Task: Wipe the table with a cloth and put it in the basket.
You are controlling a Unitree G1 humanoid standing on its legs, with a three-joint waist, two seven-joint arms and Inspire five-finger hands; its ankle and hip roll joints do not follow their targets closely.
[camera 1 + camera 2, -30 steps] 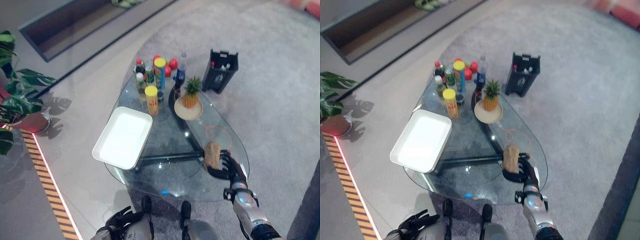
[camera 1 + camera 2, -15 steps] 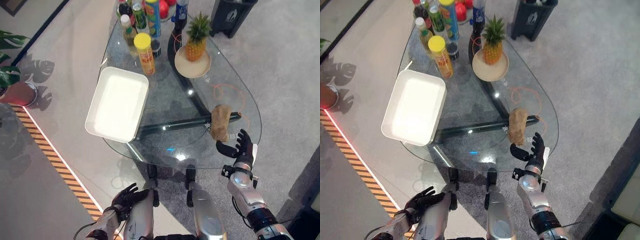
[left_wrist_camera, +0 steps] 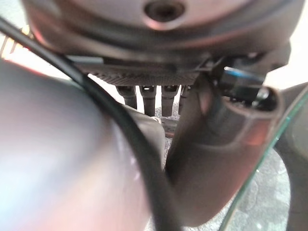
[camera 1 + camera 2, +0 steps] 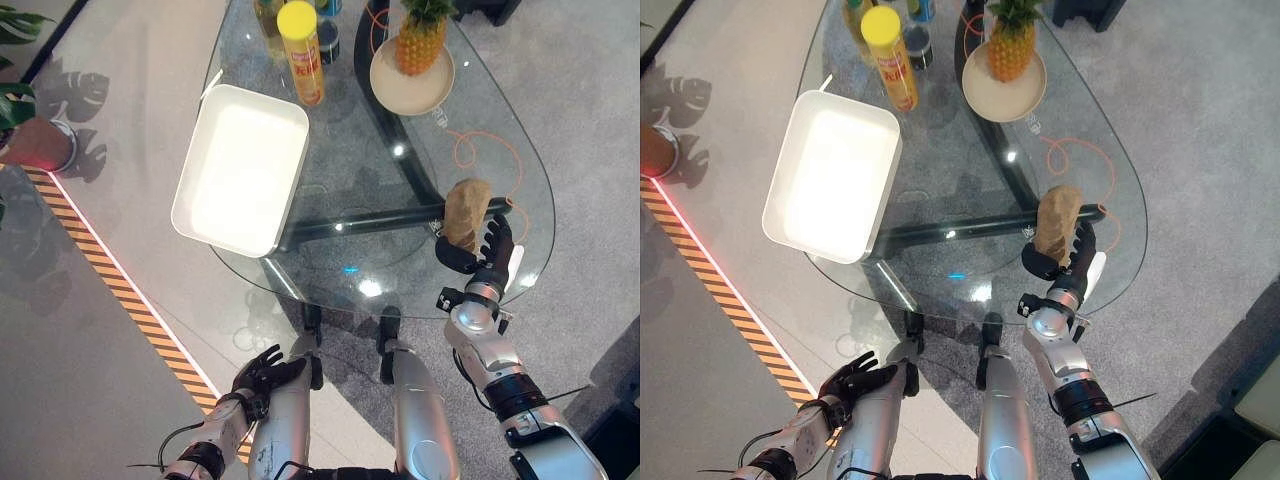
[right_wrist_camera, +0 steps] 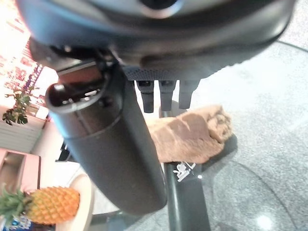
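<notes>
1. Left eye view: the cloth lies bunched near the right edge of the glass surface, close to an orange cord that loops across the glass. The right hand hovers above the cloth's near end, fingers straight and thumb spread, holding nothing. The left hand hangs low beside the body, just off the table's near edge, with loose fingers and nothing in it. A white tray sits on the left part of the glass; farther off stand a yellow-capped can and a pineapple on a plate.

2. Right eye view: the same layout; the right fingertips are still some way above the cloth.

3. Left wrist view: the fingers point down, relaxed and empty.

4. Right wrist view: the cloth is tan, nubbly and crumpled into a long roll, lying just past the straight fingers.

5. Handling: it looks light, soft and limp, so it should fold and drag on glass. I would press flat on its middle for wiping, then pinch a thick fold to lift it.
</notes>
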